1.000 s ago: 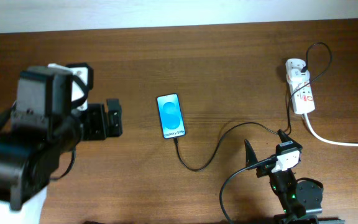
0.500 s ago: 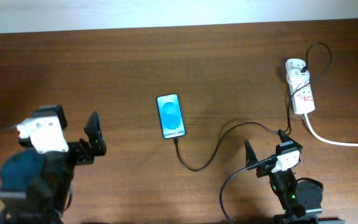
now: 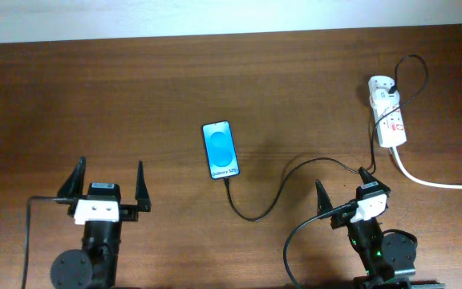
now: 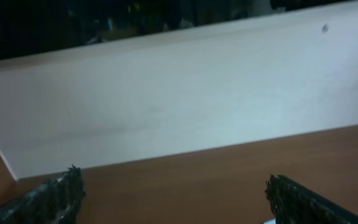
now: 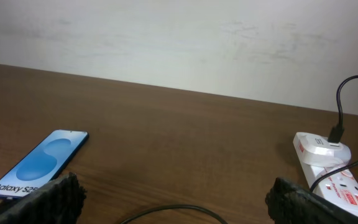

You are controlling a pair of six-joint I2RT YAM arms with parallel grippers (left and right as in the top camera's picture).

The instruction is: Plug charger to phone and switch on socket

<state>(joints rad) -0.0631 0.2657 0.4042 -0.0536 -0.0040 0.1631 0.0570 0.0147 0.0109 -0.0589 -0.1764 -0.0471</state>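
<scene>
Two grippers sit spread and empty, left gripper (image 3: pixel 110 163) and right gripper (image 3: pixel 341 178); only the overhead view shows the charger (image 3: pixel 250 218) meeting the phone (image 3: pixel 221 149).

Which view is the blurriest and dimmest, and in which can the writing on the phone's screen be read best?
Left wrist view: softest and dimmest, with a bluish cast and a dark band along the top. Right wrist view: sharper and warmer, and "Galaxy S25" on the phone reads clearly. Overhead view: evenly lit and in focus, but the writing is too small to read well.
</scene>
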